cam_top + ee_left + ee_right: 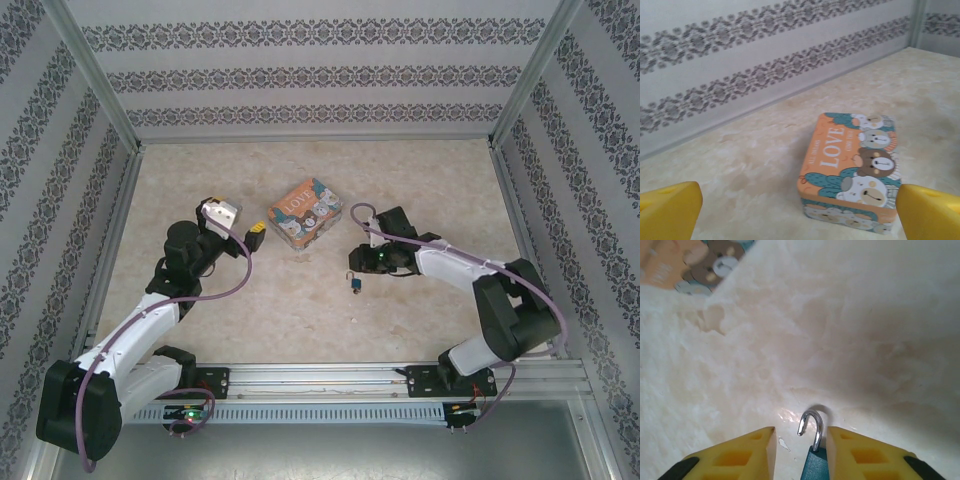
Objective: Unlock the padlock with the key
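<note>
Marbled beige table (300, 320), damask walls (300, 75), teal padlock (356, 286)

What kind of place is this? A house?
Probably a robot test booth, not a house: a left arm and right arm bolted to a metal rail, a marbled table, patterned walls boxing it in.
</note>
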Motion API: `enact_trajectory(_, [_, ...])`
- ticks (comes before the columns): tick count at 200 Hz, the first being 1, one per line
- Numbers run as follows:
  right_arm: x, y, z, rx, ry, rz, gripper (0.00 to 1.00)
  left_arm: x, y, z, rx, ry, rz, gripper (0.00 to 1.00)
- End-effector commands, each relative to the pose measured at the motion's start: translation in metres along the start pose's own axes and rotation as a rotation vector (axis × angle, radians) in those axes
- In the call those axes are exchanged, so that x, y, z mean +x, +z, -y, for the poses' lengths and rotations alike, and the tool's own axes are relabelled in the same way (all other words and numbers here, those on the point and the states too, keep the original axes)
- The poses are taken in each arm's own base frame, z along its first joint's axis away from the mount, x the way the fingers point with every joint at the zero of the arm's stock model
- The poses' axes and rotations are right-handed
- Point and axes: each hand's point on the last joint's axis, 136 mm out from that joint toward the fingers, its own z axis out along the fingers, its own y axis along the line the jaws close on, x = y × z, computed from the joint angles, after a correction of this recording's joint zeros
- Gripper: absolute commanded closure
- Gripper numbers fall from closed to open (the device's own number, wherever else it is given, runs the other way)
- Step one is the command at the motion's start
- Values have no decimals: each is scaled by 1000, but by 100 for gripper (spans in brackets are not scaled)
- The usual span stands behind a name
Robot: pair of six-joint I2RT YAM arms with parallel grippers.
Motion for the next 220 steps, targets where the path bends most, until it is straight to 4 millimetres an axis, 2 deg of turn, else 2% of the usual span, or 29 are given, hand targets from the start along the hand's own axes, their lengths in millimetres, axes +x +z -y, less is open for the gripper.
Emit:
enact_trajectory(1, [-8, -16, 9, 45, -16, 66, 65, -4, -3, -29, -160, -37, 28, 1])
enact_trajectory(35, [-19, -38, 20, 66, -9, 145, 60, 6, -8, -54, -313, -58, -8, 1])
enact_trajectory(62, [-32, -61, 32, 106, -6, 247, 51, 10, -11, -63, -369, -63, -28, 1])
enact_trajectory(84, [-41, -81, 41, 146, -21, 329, 37, 13, -11, -70, -408, -62, -42, 1])
enact_trajectory(135, [-59, -125, 78, 299, -16, 540, 2, 27, -11, -89, -509, -92, -86, 1])
enact_trajectory(184, [-77, -161, 118, 460, -20, 765, 2, 45, -5, -98, -529, -133, -143, 1])
enact_trajectory(220, [-89, -167, 134, 531, -56, 872, 2, 63, -8, -108, -573, -180, -187, 1])
